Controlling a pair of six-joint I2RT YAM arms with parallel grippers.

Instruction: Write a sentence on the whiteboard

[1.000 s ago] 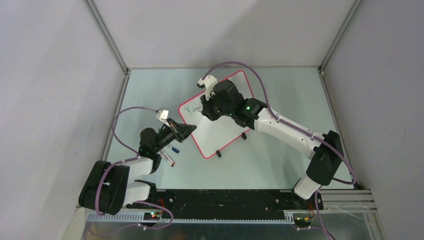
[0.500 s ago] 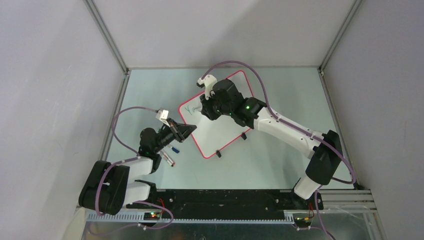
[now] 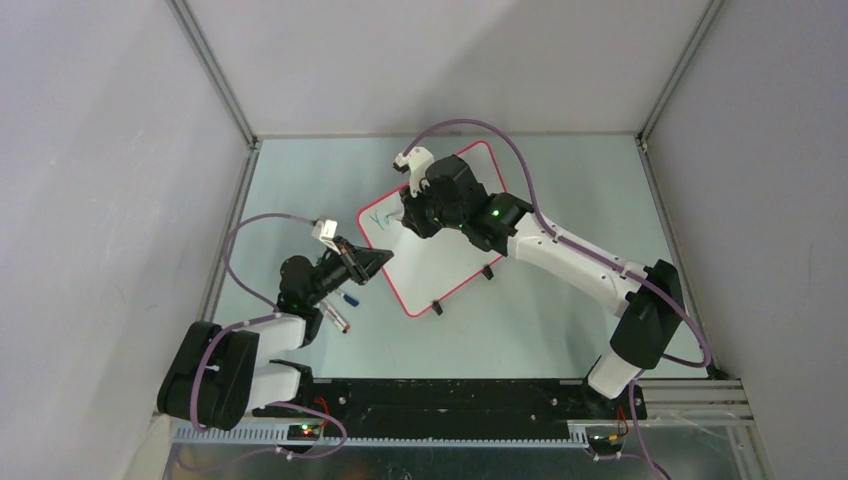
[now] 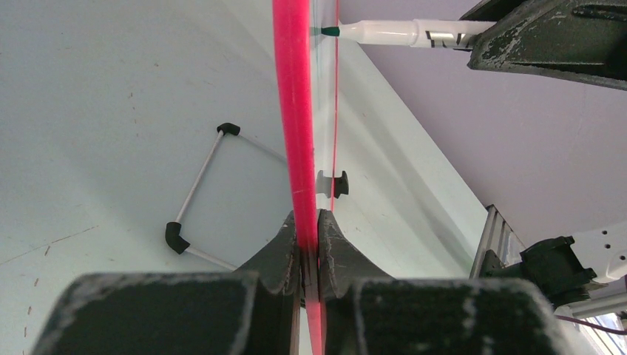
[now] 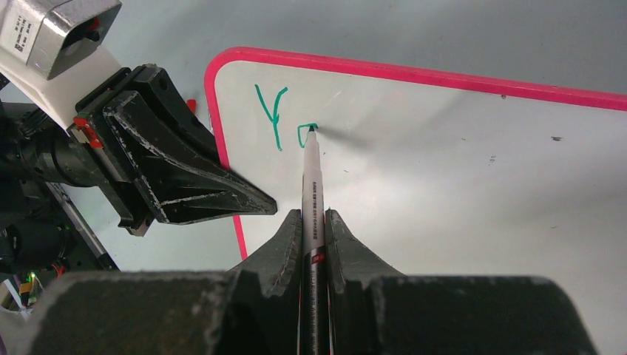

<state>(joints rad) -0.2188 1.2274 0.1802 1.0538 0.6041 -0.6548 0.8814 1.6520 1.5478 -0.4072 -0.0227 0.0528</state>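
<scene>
Whiteboard: the whiteboard [image 3: 440,262] is glossy white with rounded corners and a thin red-pink rim. It stands propped up, tilted and skewed, on the bench between the two hands, its left edge inside the left hand's fingers.
Left hand: the left hand [image 3: 384,260] is clenched on the board's rim. In the left wrist view both pads press the pink edge [image 4: 294,111] from either side.
Loose markers: two loose markers [image 3: 340,312] lie on the bench behind the left hand, under its wrist; one has a blue end.
Writing: green strokes [image 5: 275,115], a "Y" and a small unfinished loop, sit just ahead of the right hand, near the board's left rim.
Green marker: the green marker [image 5: 310,177] points forward out of the right hand, its tip on the loop.
Right hand: the right hand [image 3: 408,216] is over the board, clamped tight on the marker's barrel.
Clip feet: two black clip feet [image 3: 437,308] grip the board's near edge, nearer the bases than either hand.
Bench: the bench [image 3: 570,200] is pale green and matte.
Room: plain grey-lilac walls [image 3: 100,150] and aluminium frame rails [image 3: 215,70] stand around it.
</scene>
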